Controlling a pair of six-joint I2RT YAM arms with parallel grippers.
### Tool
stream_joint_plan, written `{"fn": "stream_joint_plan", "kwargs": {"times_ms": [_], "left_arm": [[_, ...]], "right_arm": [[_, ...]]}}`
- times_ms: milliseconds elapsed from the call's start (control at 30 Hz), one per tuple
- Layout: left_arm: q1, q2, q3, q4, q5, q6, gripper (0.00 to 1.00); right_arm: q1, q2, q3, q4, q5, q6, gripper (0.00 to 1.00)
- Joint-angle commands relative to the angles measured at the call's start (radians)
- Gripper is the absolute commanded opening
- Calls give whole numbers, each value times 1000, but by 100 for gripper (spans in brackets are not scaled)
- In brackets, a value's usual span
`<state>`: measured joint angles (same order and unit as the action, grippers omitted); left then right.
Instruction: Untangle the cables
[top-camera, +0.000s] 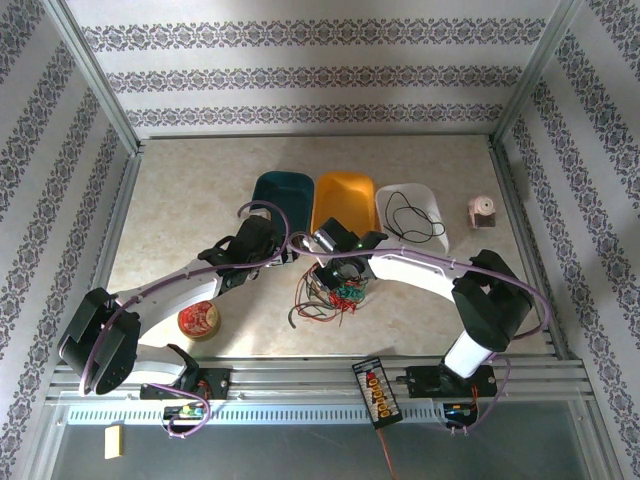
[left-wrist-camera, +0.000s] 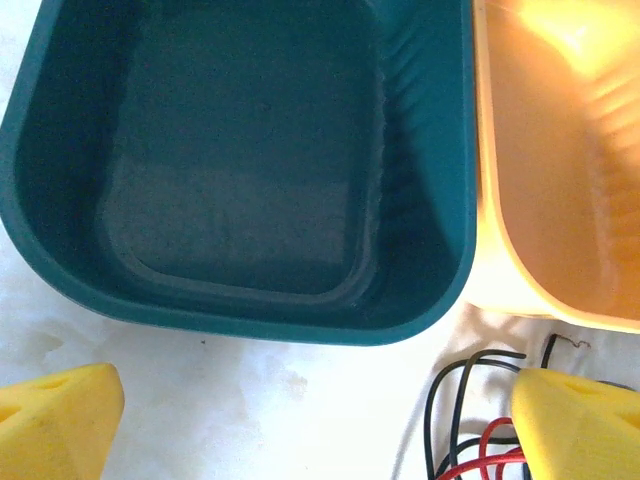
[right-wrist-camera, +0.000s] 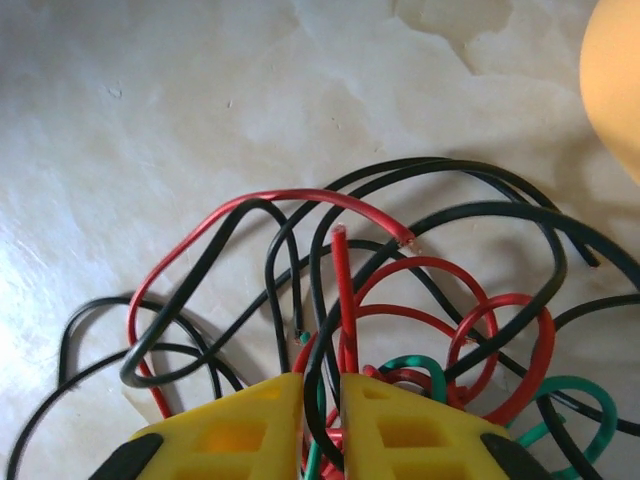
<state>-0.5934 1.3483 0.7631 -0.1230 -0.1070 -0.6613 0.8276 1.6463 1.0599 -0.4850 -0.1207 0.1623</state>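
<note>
The cables (top-camera: 333, 292) lie in a tangled heap of thin black, red and green wires on the table in front of the orange bin. In the right wrist view my right gripper (right-wrist-camera: 322, 385) is shut on the cables (right-wrist-camera: 400, 300), with black, red and green strands pinched in the narrow gap between its yellow fingers (right-wrist-camera: 240, 430). From above, the right gripper (top-camera: 338, 266) sits on the heap's far side. My left gripper (left-wrist-camera: 315, 400) is open and holds nothing, hovering before the teal bin (left-wrist-camera: 250, 170). A few black and red strands (left-wrist-camera: 470, 420) lie beside its right finger (left-wrist-camera: 580, 420). From above, the left gripper (top-camera: 284, 256) is just left of the heap.
Teal (top-camera: 283, 190), orange (top-camera: 343, 195) and white (top-camera: 428, 200) bins stand in a row behind the heap; a black wire (top-camera: 405, 217) lies in the white one. A round red tin (top-camera: 198, 320) sits front left, a pink object (top-camera: 483, 212) far right, a connector board (top-camera: 378, 390) on the rail.
</note>
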Motion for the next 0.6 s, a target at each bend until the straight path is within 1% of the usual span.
{"fn": "stream_joint_plan", "kwargs": {"times_ms": [0,133,267,367,467,567], "left_arm": [[6,0,4,32,46,50,99],[-5,4,9,71,169,138,99],[-45,24,34,77,281,244,99],[-67,59,48,87,366,284,99],[-90,108,67,112,434,290,99],[-120,172,110,106,451,318,99]], "right_arm": [[8,-37,19,-30,59,-13,9],[-21,-134,10,-31,26,1,3],[-104,-235,-25,12,-102,63,2],[-170,-281,-57,56,-205,114,2],[-204,-321,-76,80,-240,142,2],[-215,-369,-83,87,-223,154,2]]}}
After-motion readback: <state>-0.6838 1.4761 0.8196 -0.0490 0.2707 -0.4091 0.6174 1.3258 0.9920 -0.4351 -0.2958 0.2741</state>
